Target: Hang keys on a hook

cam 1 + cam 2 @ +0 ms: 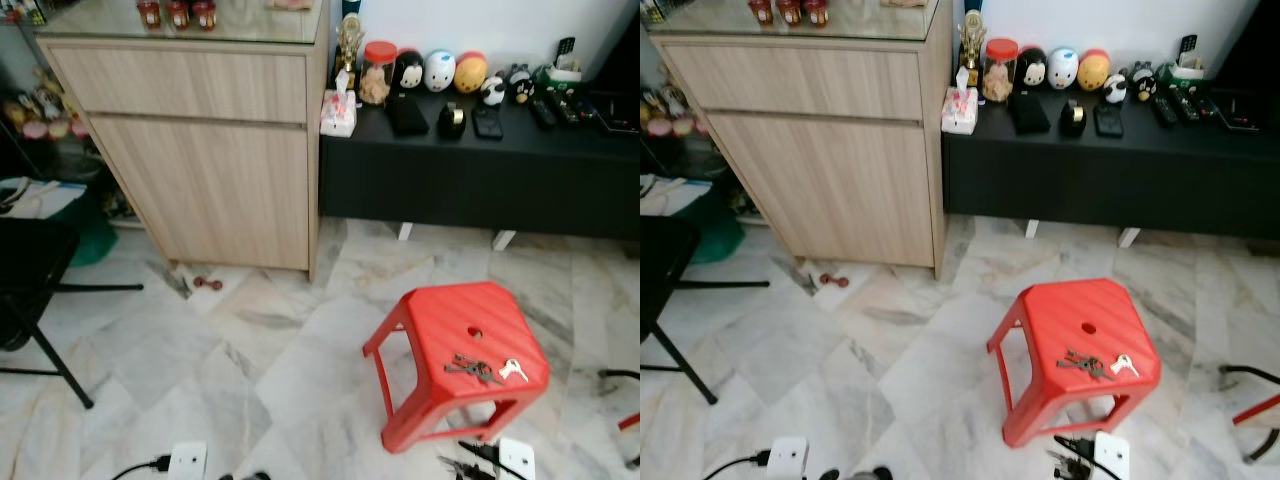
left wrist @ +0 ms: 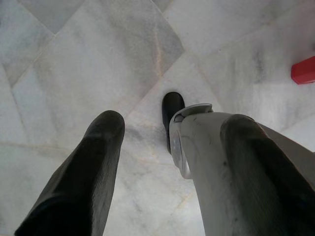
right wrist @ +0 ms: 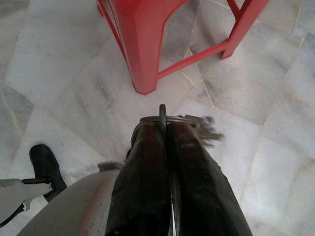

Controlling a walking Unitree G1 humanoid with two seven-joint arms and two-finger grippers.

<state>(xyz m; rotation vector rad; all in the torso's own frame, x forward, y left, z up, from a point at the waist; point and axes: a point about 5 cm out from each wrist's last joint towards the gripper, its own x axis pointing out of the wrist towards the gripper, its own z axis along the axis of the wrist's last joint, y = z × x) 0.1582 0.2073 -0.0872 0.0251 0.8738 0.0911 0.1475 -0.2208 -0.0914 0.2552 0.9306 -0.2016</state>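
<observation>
The pale wooden cabinet [image 1: 200, 130] is cut off by the top edge of the frame. The black chair [image 1: 30, 290] is cut off at the left edge. On the low black desk [image 1: 480, 170], the small dark objects at upper right are too small to identify. The bunch of metal keys [image 3: 199, 125] pinched in the right gripper [image 3: 165, 130] is blurred and partly hidden behind its fingers. The red plastic stool [image 3: 147, 39] is cut off at the top edge only in the right wrist view.
</observation>
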